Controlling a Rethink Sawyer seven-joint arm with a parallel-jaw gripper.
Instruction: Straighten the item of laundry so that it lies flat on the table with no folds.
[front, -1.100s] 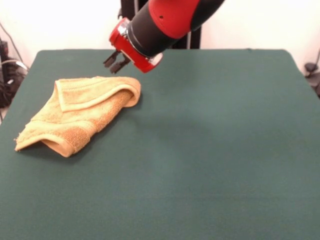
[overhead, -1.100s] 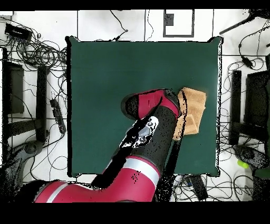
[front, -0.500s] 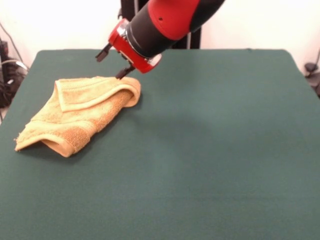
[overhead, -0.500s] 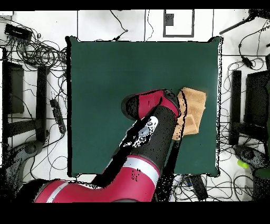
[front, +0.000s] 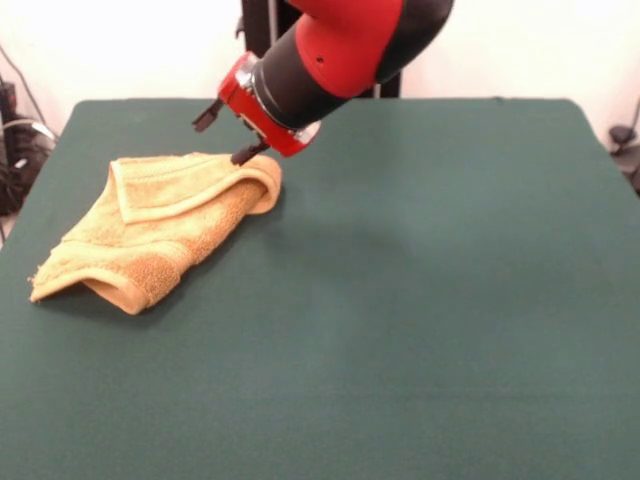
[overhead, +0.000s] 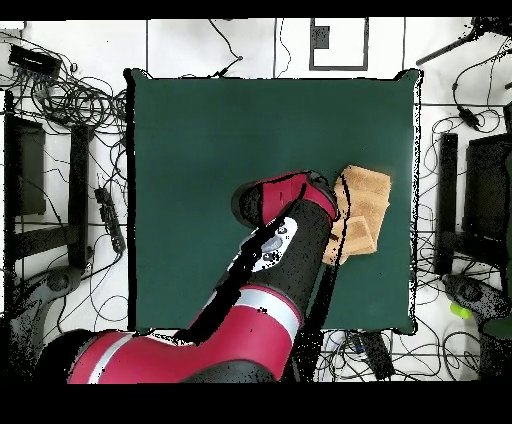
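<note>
My gripper (front: 226, 130) is spread wide and empty, one tip just above the far-right folded corner of the towel (front: 155, 228), which sits bunched and doubled over at the counter (front: 420, 300)'s left side. Risk: closing here catches only air, so pulling leaves the bundle folded.

In the front view the hand towel (front: 155, 225) lies folded on the counter (front: 420, 300) at the frame's left, near the left edge. The gripper (front: 227, 132) hangs just above the towel's upper right corner, fingers (front: 245, 153) spread, the lower one at the fold.
</note>
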